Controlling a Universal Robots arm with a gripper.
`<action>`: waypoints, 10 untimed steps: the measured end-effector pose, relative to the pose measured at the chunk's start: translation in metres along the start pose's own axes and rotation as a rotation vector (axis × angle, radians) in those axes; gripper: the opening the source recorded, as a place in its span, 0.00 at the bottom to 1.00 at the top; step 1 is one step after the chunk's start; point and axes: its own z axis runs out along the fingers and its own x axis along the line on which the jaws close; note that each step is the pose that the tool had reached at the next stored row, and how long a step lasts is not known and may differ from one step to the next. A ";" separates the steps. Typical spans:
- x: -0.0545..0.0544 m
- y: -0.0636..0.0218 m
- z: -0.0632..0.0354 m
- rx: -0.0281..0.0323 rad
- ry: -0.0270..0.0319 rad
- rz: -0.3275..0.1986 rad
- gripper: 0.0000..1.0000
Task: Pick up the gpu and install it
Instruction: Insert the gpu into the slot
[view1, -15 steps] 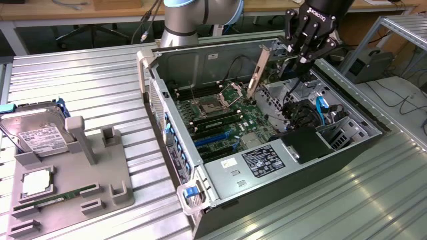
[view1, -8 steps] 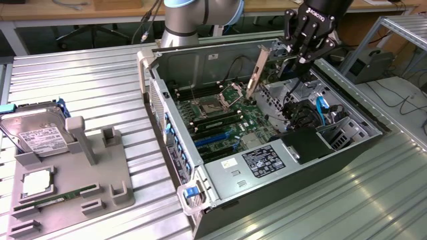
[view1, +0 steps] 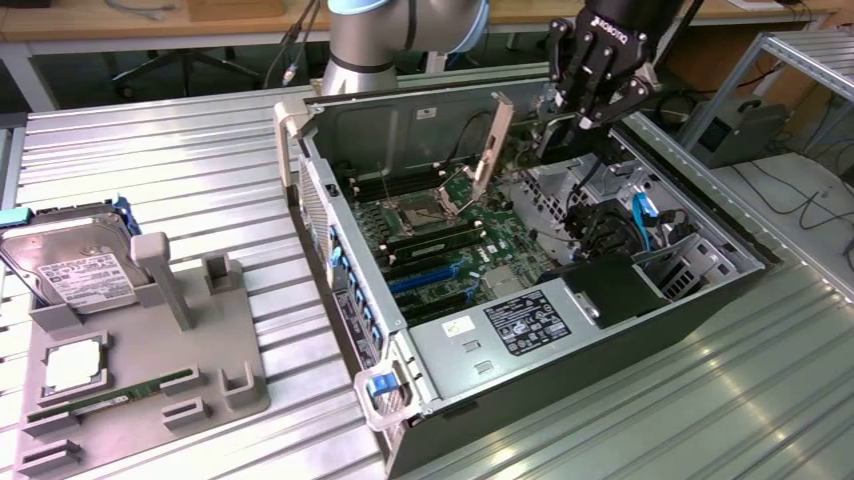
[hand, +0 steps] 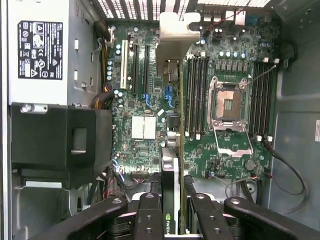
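Note:
The gpu (hand: 170, 187) shows edge-on in the wrist view, a thin black card with a green logo, held between my fingers (hand: 150, 215). Its silver end bracket (hand: 176, 35) stands at the far end, over the motherboard (hand: 145, 127). In the exterior view my gripper (view1: 577, 125) reaches down into the open computer case (view1: 400, 330) at its far side. It is shut on the gpu (view1: 498, 135), whose pale bracket stands upright above the board's slots. I cannot tell whether the card touches a slot.
Inside the case are a power supply (view1: 527, 320), a black drive cage (view1: 607, 290), blue cables (view1: 641, 215) and an open processor socket (hand: 232, 102). A grey holder (view1: 147, 350) at the exterior view's left carries a hard drive (view1: 80, 275) and a green memory stick (view1: 114, 395).

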 end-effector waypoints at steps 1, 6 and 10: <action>-0.001 0.0044 0.0000 0.0005 0.0001 0.000 0.27; -0.003 0.0192 0.0004 0.0012 0.0000 0.002 0.27; -0.006 0.0259 0.0005 0.0012 0.0000 0.003 0.27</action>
